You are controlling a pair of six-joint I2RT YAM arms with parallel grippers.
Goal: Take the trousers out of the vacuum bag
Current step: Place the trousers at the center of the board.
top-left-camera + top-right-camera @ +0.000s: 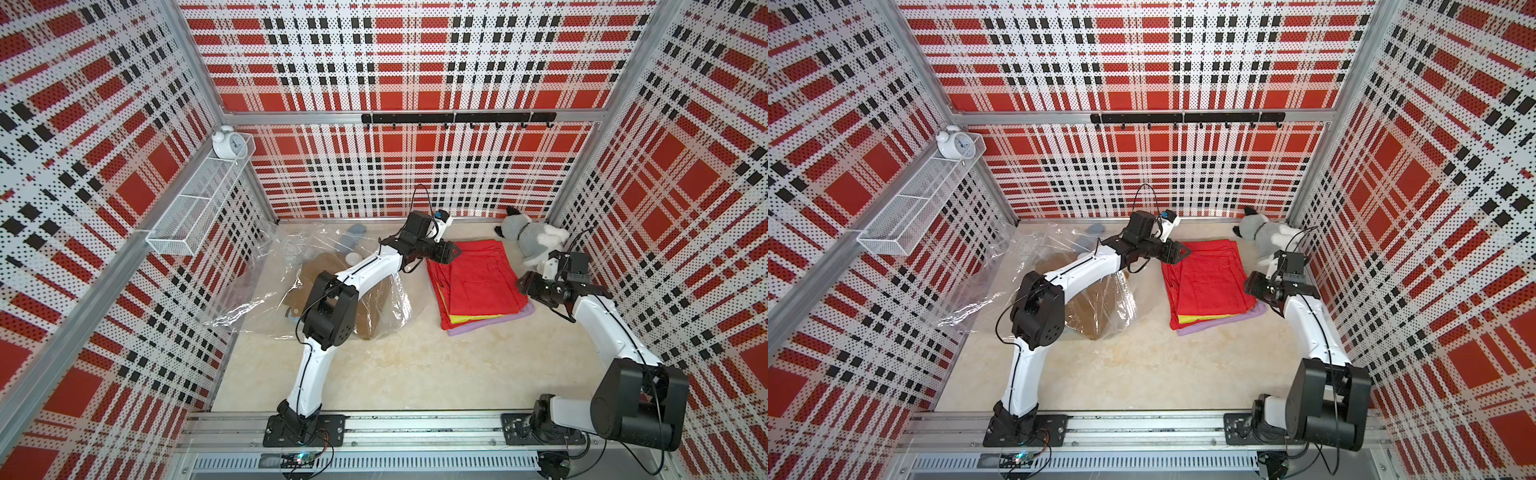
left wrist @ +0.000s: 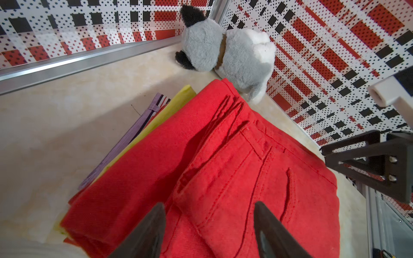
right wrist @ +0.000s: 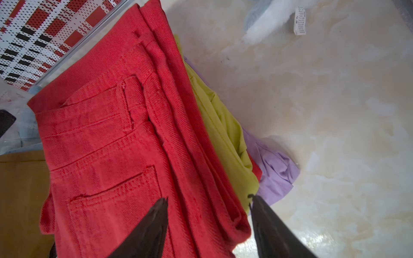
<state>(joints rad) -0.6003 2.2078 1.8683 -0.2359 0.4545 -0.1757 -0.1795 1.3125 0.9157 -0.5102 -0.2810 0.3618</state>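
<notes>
Folded trousers lie stacked right of the table's middle, red trousers (image 1: 478,282) (image 1: 1208,282) on top, yellow-green (image 3: 223,125) and lilac (image 3: 277,169) pairs under them. The crinkly clear vacuum bag (image 1: 257,282) (image 1: 967,291) lies to the left, with mustard brown trousers (image 1: 378,307) (image 1: 1088,311) inside it and its white valve cap (image 1: 353,258) on top. My left gripper (image 1: 451,252) (image 2: 210,204) hovers open over the red pair's far left corner. My right gripper (image 1: 524,282) (image 3: 209,198) is open at the stack's right edge, one finger over the red cloth and one beside it.
A grey-white plush toy (image 1: 528,239) (image 2: 225,51) sits in the far right corner, close behind the stack. A white wire basket (image 1: 195,208) with an alarm clock (image 1: 227,143) hangs on the left wall. A black hook rail (image 1: 457,118) runs along the back wall.
</notes>
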